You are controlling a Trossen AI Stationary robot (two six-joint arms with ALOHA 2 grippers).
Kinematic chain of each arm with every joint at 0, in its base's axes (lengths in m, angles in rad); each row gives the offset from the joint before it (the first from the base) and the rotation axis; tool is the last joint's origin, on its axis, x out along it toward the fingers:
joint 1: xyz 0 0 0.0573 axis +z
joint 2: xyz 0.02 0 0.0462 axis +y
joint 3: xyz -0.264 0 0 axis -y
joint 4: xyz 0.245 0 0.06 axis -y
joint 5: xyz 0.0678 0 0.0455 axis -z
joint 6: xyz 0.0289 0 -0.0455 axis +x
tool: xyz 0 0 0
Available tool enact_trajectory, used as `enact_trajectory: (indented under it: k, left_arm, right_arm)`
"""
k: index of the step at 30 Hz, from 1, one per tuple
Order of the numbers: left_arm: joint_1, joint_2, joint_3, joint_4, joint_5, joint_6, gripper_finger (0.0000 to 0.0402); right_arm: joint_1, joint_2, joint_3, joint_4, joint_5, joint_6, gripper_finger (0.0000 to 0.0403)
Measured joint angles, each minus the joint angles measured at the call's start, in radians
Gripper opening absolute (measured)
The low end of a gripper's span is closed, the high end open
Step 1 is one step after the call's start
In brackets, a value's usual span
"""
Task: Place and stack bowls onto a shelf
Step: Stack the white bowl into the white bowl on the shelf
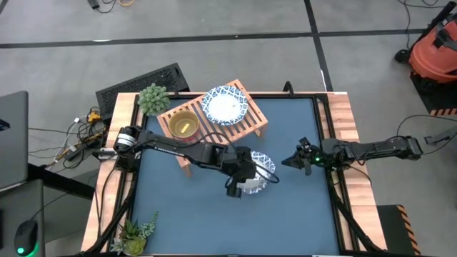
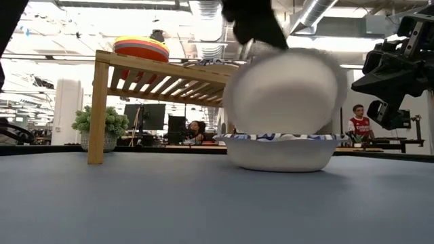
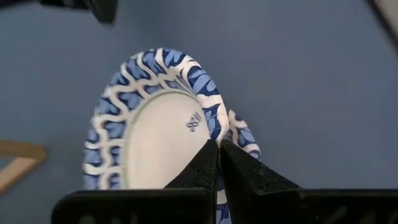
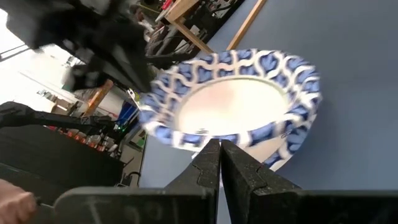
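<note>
Left end effector [image 1: 246, 182] clamped on a patterned bowl's [image 3: 149, 134] rim, tilting it up — next, carry to the shelf [image 1: 246, 128] — right end effector [image 1: 296, 161] waits, fingers slightly apart.

We list: shelf [image 1: 246, 121], pale bare wood; patterned bowl [image 3: 155, 118], smooth, glossy; table [image 1: 285, 214], matt blue surface, wooden edges.

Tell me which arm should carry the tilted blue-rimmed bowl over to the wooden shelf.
Left. Its pincer is shut on the tilted white bowl's rim, above another bowl on the mat, with the shelf close by. The right pincer hangs empty and slightly open off to the side.
</note>
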State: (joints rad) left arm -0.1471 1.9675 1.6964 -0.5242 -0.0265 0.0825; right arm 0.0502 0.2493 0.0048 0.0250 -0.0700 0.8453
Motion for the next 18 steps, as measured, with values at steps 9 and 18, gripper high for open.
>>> enact_trajectory:
  k: [9, 18]
  left_arm:
    - [0.000, 0.000, 0.239, -0.170, 0.059, -0.026, 0.0000]
    - [0.000, 0.000, 0.461, -0.255, 0.150, -0.054, 0.0000]
  right_arm:
    - [0.000, 0.000, 0.000, 0.000, 0.000, 0.001, 0.0042]
    - [0.000, 0.000, 0.000, 0.000, 0.000, 0.001, 0.0042]
